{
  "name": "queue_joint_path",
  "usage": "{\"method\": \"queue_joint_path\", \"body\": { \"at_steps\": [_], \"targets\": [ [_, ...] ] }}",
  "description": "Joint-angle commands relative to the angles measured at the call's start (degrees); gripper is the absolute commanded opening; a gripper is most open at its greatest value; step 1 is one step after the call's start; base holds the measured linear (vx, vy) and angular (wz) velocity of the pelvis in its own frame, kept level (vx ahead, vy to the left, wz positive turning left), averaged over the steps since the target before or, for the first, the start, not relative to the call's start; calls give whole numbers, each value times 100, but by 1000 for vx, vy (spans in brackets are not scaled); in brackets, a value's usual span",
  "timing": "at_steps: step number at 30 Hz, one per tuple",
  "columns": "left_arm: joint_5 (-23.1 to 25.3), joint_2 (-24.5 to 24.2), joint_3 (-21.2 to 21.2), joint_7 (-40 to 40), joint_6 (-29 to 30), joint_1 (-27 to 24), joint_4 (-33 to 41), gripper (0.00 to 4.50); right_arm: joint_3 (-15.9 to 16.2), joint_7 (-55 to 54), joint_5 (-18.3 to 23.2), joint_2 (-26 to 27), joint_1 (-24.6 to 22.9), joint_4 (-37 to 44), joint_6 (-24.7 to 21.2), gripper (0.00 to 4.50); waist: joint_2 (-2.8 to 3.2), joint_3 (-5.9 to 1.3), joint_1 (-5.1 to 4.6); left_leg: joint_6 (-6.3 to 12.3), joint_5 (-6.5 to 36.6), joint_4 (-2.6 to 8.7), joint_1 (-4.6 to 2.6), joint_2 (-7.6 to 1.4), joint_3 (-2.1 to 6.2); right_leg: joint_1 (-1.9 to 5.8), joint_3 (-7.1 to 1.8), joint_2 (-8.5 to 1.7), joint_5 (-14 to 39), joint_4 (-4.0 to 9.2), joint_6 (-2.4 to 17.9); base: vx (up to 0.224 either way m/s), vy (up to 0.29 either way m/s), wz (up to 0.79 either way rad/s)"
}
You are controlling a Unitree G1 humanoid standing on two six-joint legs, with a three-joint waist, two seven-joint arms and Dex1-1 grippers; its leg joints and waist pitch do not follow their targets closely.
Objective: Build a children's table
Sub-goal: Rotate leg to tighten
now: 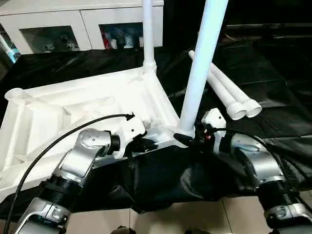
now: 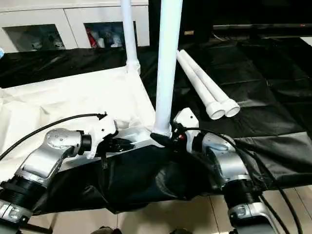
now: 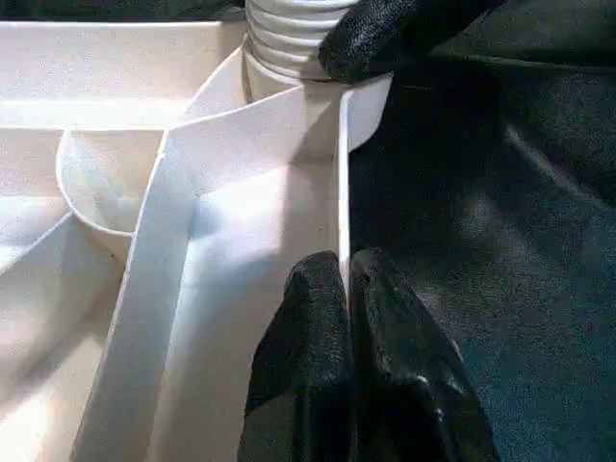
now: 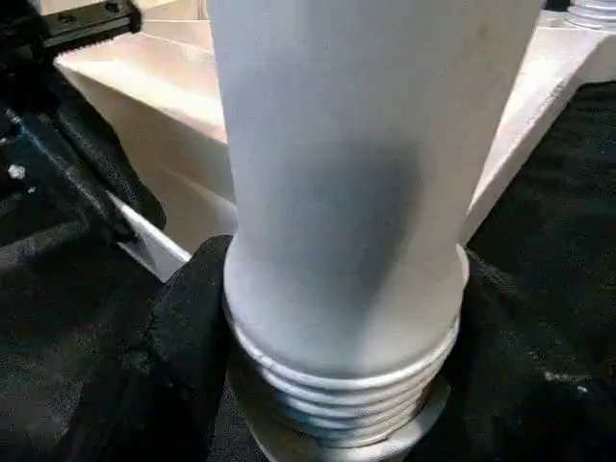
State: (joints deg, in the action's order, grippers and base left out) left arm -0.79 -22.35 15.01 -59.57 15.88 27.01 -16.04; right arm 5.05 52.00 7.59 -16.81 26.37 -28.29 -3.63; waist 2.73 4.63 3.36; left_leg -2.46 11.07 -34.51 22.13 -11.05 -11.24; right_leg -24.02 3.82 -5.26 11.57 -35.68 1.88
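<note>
The children's table top [image 1: 73, 102] lies upside down on a black cloth, ribbed underside up. One white leg [image 1: 148, 34] stands upright in its far corner socket. A second leg [image 1: 200, 73] stands in the near corner socket, its threaded base [image 4: 337, 385] showing. My right gripper [image 1: 187, 136] has a black finger [image 4: 183, 356] against each side of that base. My left gripper [image 3: 345, 279] is shut on the top's thin rim wall [image 3: 342, 192], just left of that corner. Two loose legs [image 1: 226, 95] lie side by side on the cloth to the right.
A white glass-door cabinet [image 1: 73, 24] stands behind the work. The black cloth [image 1: 273, 73] hangs over the near edge above a tiled floor [image 1: 195, 217]. A black cable [image 1: 58, 141] arcs over my left forearm.
</note>
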Motion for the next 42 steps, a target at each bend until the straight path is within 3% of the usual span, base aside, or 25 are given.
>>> {"method": "queue_joint_path", "body": {
  "at_steps": [1,3,4,6,8,9,11,13,14,15,20,24,26,27,31,32,36,38,42],
  "targets": [
    [-60,82,10,89,45,14,176,0,7,-377,-118,129,-69,-282,-24,275,-48,-438,22,750,204,329,-67,-191,101,374,-235,-300,-100,315,1553,0,0,0],
    [36,285,-84,522,142,146,-65,0,-161,-1040,-187,360,40,-676,-55,275,-52,-426,2,670,331,340,-72,-189,95,375,-240,-300,86,336,1528,0,0,0],
    [88,414,-143,789,195,231,-214,0,-257,-1395,-196,492,104,-885,-102,275,-46,-402,-20,476,636,371,-107,-187,92,359,-246,-302,558,400,1464,0,0,0],
    [170,598,-207,1164,236,362,-434,0,-379,-1841,-194,661,198,-1152,-165,275,-44,-396,-20,342,801,393,-126,-182,99,344,-248,-293,817,429,1392,0,0,0],
    [320,1084,-353,2101,344,691,-996,0,-585,-2793,-181,1068,420,-1721,-221,274,-37,-377,-18,225,950,408,-160,-172,89,308,-256,-282,1055,471,1320,0,0,0],
    [350,1200,-379,2317,354,764,-1127,0,-603,-2979,-184,1167,471,-1842,-217,274,-35,-366,-37,198,1052,410,-173,-167,73,280,-268,-285,1191,498,1316,0,0,0],
    [369,1413,-397,2640,355,885,-1331,0,-582,-3239,-205,1369,594,-2074,-215,274,-61,-345,-13,106,1232,438,-164,-163,89,301,-259,-301,1550,547,1160,0,0,0],
    [411,1620,-326,2808,303,977,-1468,0,-467,-3333,-292,1616,750,-2279,-125,274,-48,-302,-22,42,1605,488,-175,-163,128,309,-231,-324,2177,615,943,0,0,0],
    [423,1642,-307,2821,286,984,-1481,0,-451,-3325,-303,1650,767,-2298,-94,274,-47,-310,-24,24,1645,500,-190,-166,133,316,-227,-326,2226,628,898,0,0,0],
    [448,1689,-252,2829,244,993,-1503,0,-450,-3271,-279,1736,817,-2323,-24,330,-49,-332,-23,26,1642,517,-196,-174,141,325,-231,-331,2155,634,861,0,0,0],
    [420,1646,-199,2585,53,966,-1502,0,-499,-2991,-246,1724,952,-2381,151,380,-71,-338,-21,132,1459,526,-152,-176,138,338,-247,-325,1698,589,961,0,0,0],
    [293,1271,-116,1826,-251,734,-1222,0,-447,-2362,-227,1302,932,-2080,302,388,-80,-357,-33,260,1304,510,-107,-185,140,363,-246,-333,1510,566,1008,0,0,0],
    [206,1123,-82,1488,-235,621,-1053,0,-444,-2101,-193,1108,884,-1908,273,388,-78,-350,-35,311,1270,493,-123,-179,117,339,-254,-334,1478,575,1061,0,0,0],
    [151,958,-49,1185,-253,529,-927,0,-405,-1768,-183,887,817,-1724,263,388,-66,-370,-29,334,1141,486,-111,-182,122,366,-251,-340,1343,545,1112,0,0,0],
    [65,575,5,621,-354,394,-733,0,-197,-948,-247,317,611,-1307,272,388,-58,-415,0,569,586,424,-96,-183,100,392,-240,-297,405,436,1357,28,-6,0],
    [14,453,24,416,-391,363,-702,0,-117,-636,-281,129,531,-1182,282,388,-41,-439,10,731,251,386,-81,-183,94,385,-228,-268,-256,347,1531,58,-7,-1],
    [-74,232,46,26,-474,298,-624,0,-65,-146,-239,-137,426,-981,306,388,-47,-500,57,1053,-250,297,-57,-181,91,393,-216,-262,-1097,237,1720,0,0,0],
    [-133,86,64,-208,-472,240,-515,0,-49,58,-163,-270,375,-824,263,388,-37,-471,62,1182,-194,292,-39,-195,85,363,-195,-264,-1004,246,1747,0,0,0],
    [-158,-28,90,-396,-484,190,-452,0,-51,215,-58,-304,369,-771,355,388,-35,-427,52,886,377,353,-72,-227,81,353,-210,-290,-55,339,1671,0,0,0]
  ]
}}
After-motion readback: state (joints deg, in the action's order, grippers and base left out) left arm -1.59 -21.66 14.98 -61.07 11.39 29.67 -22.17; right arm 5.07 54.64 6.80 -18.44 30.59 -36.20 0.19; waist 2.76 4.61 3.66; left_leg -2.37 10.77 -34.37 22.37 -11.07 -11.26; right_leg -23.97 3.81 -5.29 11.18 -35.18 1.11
